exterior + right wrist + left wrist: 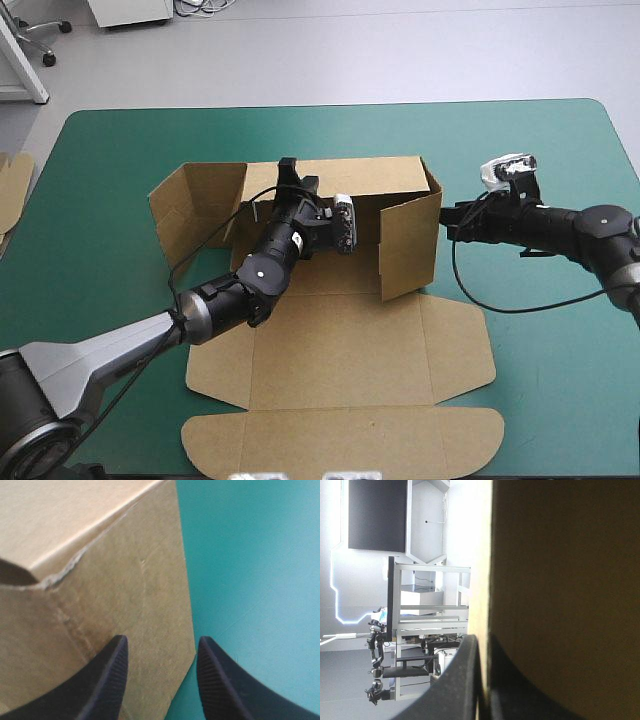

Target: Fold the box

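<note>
Left gripper (289, 172) clamped on front edge of box (340, 335) top panel, holding it up toward table's (560, 340) far edge. Right gripper (161, 645) part shut, fingers (107, 680) apart at raised right wall's corner, probably bracing.

Left arm (215, 310) reaches forward from the near left, wrist rolled a quarter turn, jaws all but shut. Right arm (560, 225) extends in from the right, jaws apart.
</note>
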Tool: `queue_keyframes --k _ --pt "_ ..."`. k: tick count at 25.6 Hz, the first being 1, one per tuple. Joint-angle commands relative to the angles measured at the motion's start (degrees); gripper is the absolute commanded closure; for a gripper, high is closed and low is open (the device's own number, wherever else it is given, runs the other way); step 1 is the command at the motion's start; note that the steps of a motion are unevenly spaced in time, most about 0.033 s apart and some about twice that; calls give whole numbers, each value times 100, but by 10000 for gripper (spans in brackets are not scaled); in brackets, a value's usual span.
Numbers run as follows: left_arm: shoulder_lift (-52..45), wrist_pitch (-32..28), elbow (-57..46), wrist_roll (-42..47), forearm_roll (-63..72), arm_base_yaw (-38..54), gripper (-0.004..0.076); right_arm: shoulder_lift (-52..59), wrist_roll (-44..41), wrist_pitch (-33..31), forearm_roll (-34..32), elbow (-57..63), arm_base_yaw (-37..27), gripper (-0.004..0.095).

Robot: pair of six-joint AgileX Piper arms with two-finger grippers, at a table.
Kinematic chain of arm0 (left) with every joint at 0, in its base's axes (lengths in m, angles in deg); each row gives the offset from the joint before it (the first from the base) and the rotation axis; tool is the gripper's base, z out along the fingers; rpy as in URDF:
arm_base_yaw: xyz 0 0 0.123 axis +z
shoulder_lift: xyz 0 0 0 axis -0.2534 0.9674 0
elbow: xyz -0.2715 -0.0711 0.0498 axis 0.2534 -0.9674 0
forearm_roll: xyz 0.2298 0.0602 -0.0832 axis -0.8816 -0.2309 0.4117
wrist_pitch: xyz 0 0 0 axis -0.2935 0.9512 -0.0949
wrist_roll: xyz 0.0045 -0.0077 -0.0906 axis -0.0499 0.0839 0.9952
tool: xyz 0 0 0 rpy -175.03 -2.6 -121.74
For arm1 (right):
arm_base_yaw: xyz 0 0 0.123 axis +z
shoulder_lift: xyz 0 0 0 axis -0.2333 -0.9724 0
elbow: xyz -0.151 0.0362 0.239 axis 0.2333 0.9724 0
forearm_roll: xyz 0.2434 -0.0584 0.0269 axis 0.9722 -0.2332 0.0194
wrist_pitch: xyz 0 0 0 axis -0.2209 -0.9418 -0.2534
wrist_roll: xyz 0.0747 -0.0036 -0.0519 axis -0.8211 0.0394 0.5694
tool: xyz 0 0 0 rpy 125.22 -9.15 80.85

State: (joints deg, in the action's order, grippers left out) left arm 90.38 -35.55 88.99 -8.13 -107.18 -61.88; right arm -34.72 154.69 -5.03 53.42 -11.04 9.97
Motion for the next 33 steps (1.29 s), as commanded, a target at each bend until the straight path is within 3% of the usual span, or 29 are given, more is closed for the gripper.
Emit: queue_keyframes --k 1,8,12,16,23,28,33 --pt "-224 210 84 178 18 -27 738 278 962 -310 770 181 -4 496" --pt "-224 210 84 178 18 -27 738 354 1150 -882 483 204 -4 495" --pt "-224 210 84 178 18 -27 738 393 1250 -853 510 252 -4 495" --pt "-224 210 84 178 18 -27 738 382 1504 -243 510 265 -4 486" --pt "-224 188 94 178 18 -27 738 382 1694 -1 493 265 140 329" --pt "-224 162 94 178 18 -27 738 382 1695 441 239 265 676 322" --pt "-224 162 104 94 18 -27 738 382 1178 800 -178 265 922 323"
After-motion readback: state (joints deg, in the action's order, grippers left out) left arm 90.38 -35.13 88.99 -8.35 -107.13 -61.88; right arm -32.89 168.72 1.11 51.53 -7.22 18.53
